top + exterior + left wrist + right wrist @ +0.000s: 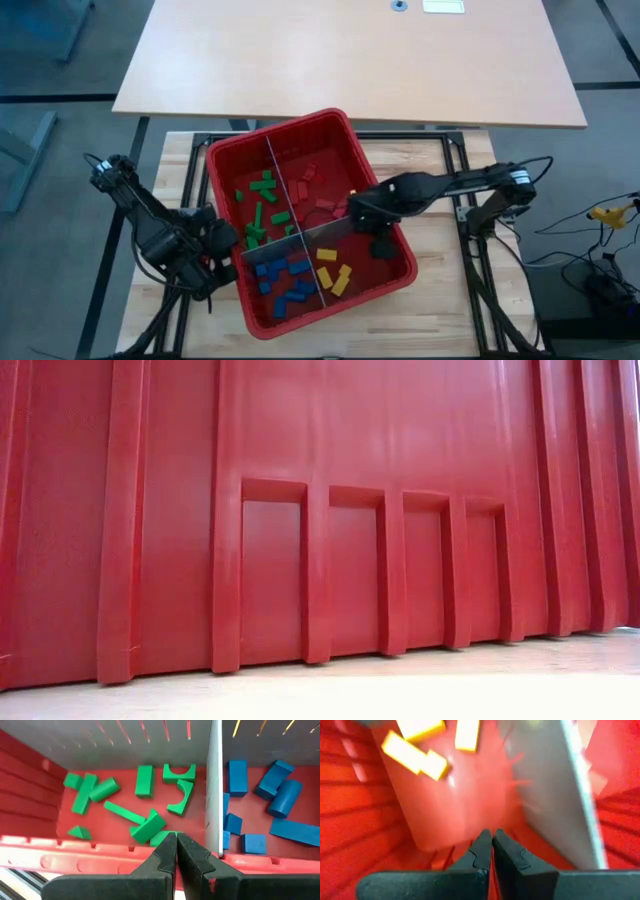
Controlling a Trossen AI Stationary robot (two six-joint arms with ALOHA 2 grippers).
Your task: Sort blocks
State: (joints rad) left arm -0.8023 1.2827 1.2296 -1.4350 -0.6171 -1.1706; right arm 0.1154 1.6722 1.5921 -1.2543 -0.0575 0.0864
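Note:
The red bin (330, 118) is split by grey panels (283, 200) into four compartments. Green blocks (260, 205) lie at its far left, red blocks (315, 185) at its far right, blue blocks (285, 280) at its near left and yellow blocks (335, 272) at its near right. My left gripper (176, 845) is shut and empty, just outside the bin's left rim (75, 852), facing the green blocks (142, 802). My right gripper (491, 845) is shut and empty. It hangs low inside the yellow compartment, beside a grey panel (555, 795) and short of the yellow blocks (420, 750).
The bin stands on a light wooden table (440, 300) with a black frame. A second, larger tabletop (350, 60) lies beyond it. The bin's ribbed wall (320, 510) fills the low view. Blue blocks (280, 795) lie past the panel (215, 795).

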